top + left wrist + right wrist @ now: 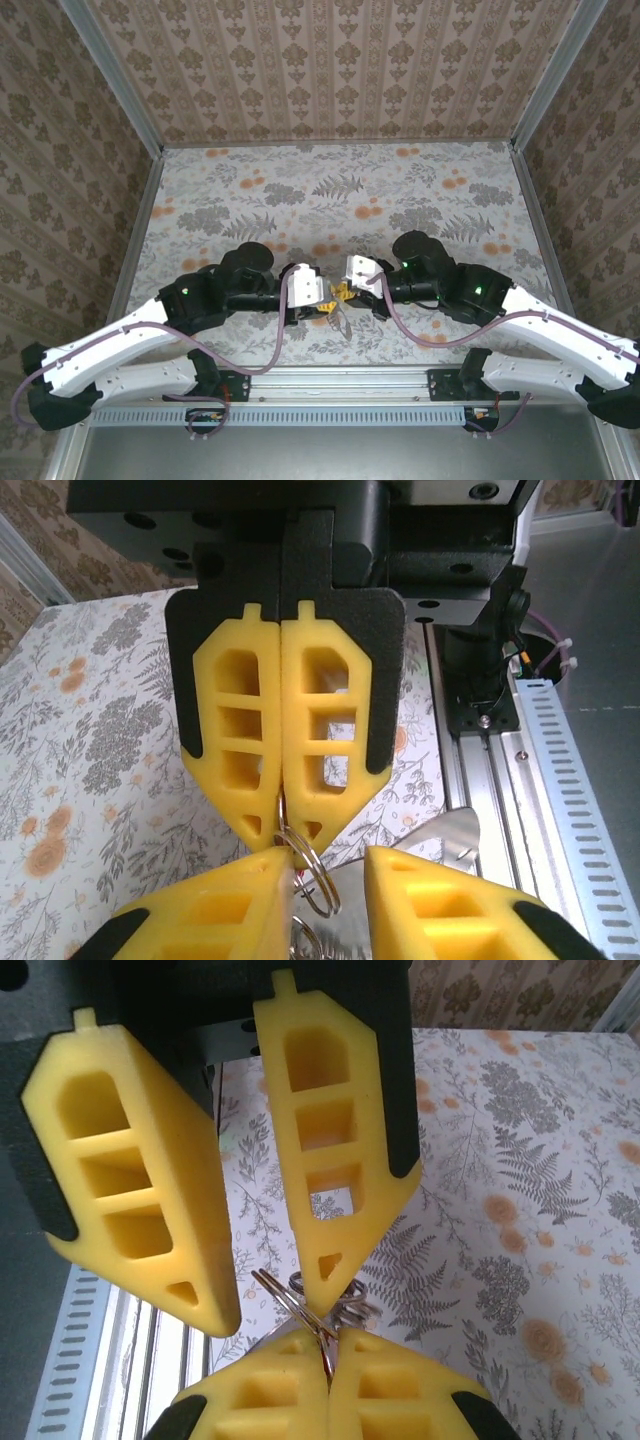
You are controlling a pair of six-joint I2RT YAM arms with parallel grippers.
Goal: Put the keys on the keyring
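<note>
The keyring [322, 865] is a thin silver wire ring held up between the two grippers over the table's near edge [340, 318]. My right gripper [328, 1338] is shut on the keyring [300, 1305], pads pressed together with the wire pinched between them. Facing it, my left gripper [325, 865] has its jaws apart around the ring, whose wire touches one pad [250, 900]. A red sliver of the keys [297, 878] shows beside that pad. A flat silver blade [455, 830] hangs behind. In the top view, left gripper [322, 300] and right gripper [352, 285] meet tip to tip.
Just below the grippers, a slotted aluminium rail [340, 385] runs along the near edge of the floral-patterned table [340, 190]. Purple cables [280, 330] loop along both arms. Patterned walls [60, 150] enclose the table on three sides.
</note>
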